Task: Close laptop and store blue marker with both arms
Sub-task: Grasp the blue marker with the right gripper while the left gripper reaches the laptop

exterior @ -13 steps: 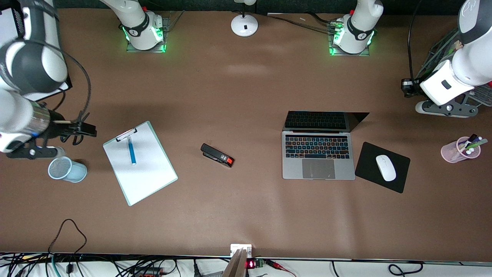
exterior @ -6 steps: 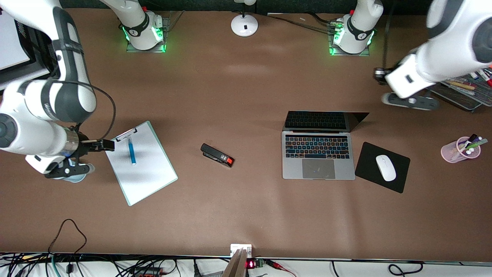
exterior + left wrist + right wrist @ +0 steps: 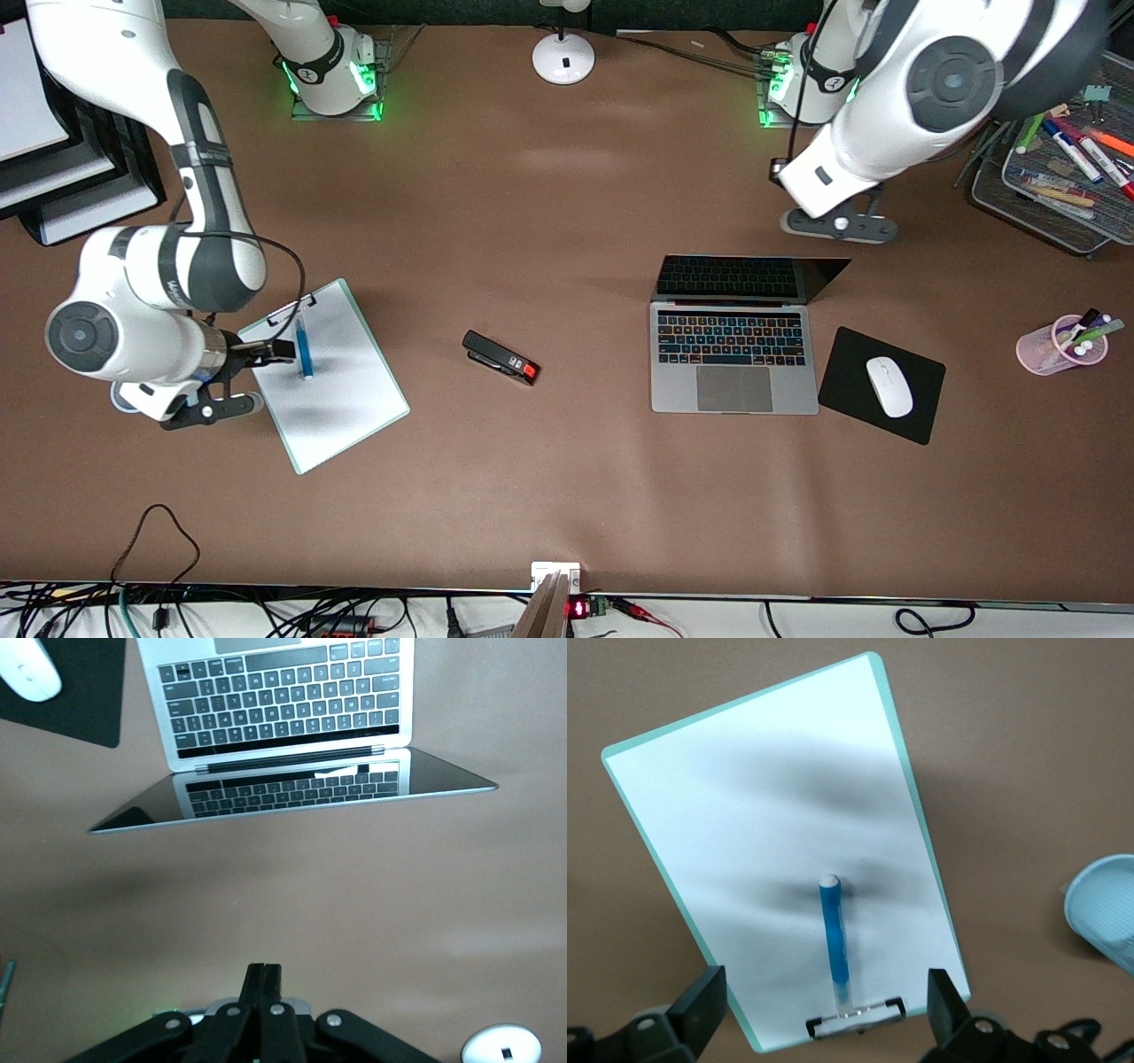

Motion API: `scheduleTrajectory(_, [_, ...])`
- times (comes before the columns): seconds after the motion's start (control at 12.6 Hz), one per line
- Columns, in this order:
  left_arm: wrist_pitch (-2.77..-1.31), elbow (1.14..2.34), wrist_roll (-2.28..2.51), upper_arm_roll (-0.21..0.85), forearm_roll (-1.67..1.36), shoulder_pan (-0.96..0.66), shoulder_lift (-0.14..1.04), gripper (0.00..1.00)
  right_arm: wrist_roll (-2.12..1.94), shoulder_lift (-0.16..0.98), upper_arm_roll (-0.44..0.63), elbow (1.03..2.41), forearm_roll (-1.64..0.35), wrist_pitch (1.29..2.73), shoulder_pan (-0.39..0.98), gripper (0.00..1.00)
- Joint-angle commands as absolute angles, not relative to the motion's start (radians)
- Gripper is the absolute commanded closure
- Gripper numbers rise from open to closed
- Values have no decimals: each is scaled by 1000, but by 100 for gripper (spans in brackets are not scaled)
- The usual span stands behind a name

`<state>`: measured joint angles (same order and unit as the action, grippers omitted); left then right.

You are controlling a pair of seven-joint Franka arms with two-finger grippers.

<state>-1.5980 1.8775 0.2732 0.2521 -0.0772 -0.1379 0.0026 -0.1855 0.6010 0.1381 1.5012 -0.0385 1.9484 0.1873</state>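
front view. the laptop point(image 3: 733, 341) stands open toward the left arm's end of the table, its screen raised on the side toward the robots' bases, beside a black mouse pad point(image 3: 881, 384) bearing a white mouse point(image 3: 889, 386). the left gripper point(image 3: 837, 226) hangs over bare table just beside the screen's top edge, on the bases' side of the lid. the blue marker point(image 3: 303, 347) lies on a clipboard point(image 3: 323, 375) toward the right arm's end, its long axis running roughly from the bases toward the camera. the right gripper point(image 3: 205, 408) hovers at the clipboard's edge, just beside the marker; the right arm is plainly the nearer one to it, the left arm the nearer to the laptop. a stapler point(image 3: 500, 357) lies between clipboard and laptop.

left wrist view. the left gripper point(image 3: 263, 979) is clenched on nothing, fingers pressed together; the lid's upper edge lies ahead of it. pushing that edge down toward the keyboard is judged the coming move.

right wrist view. the right gripper point(image 3: 824, 997) is released, its fingers spread wide to either side of the marker's clip end, the marker's axis running straight out between them. a pale blue mesh cup point(image 3: 1107, 911), the likely store, shows nearby.

change. a second ago both grippers stood well out toward the table's ends; each has since swung inward to its target. laptop and marker have not moved.
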Motion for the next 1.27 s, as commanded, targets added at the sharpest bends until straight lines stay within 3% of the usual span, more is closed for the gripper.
scheduleTrajectory(0.0, [-1722, 2063, 314, 297, -92, -126, -115, 100, -209, 633, 127, 1497, -54, 1980, 183, 0])
scheduleTrajectory(0.24, [-1850, 2172, 386, 376, -91, -120, -135, 100, -255, 667, 126, 1497, -57, 2008, 183, 0])
scheduleTrajectory(0.72, [-2040, 2221, 385, 376, -77, -89, -55, 100, -371, 719, 127, 1505, -147, 2051, 169, 1])
scheduleTrajectory(1.19, [-2140, 2221, 385, 374, -61, -80, 3, 100, -380, 719, 127, 1584, -133, 2161, 183, 26])
